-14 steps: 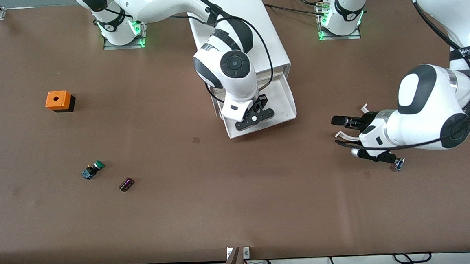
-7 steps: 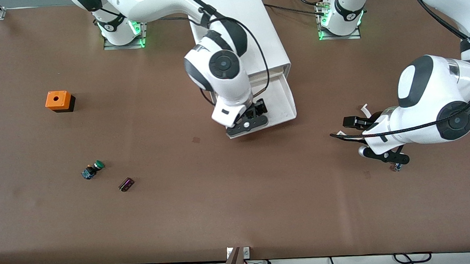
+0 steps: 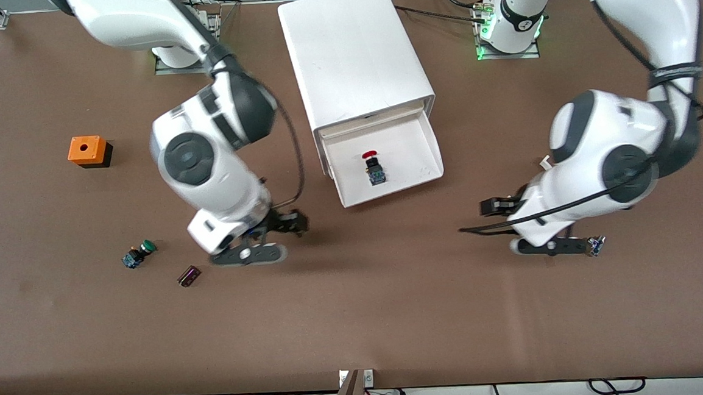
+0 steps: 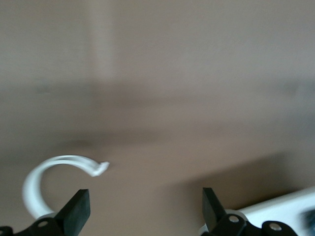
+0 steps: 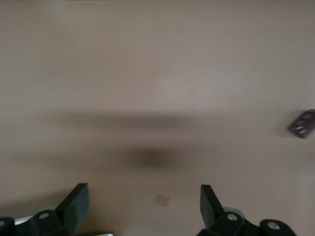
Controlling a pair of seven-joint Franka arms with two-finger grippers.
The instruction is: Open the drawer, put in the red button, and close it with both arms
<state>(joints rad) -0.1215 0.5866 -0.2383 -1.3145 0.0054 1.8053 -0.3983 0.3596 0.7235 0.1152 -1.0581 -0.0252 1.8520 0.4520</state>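
Front view: red-capped push button [image 3: 374,167] lies in the open white plastic drawer [image 3: 431,156] mid-table near the robots' edge; both end effectors, left [image 3: 491,206] and right [image 3: 295,222], fingers apart, over bare table [image 3: 359,319]. Uneven pushing could skew the drawer shut.

Drawer [image 3: 386,162] stands pulled out at frame centre, top unobstructed; only the red button [image 3: 375,167] sits on its floor, bare tray all round it. Open table flanks the drawer front both sides. Right gripper [image 3: 283,226], fingers spread, sits lower left of it; left gripper [image 3: 491,207], fingers spread, lower right. Lower-left clutter: green button [image 3: 139,253], dark block [image 3: 189,276]. Orange box [image 3: 87,151] at far left.
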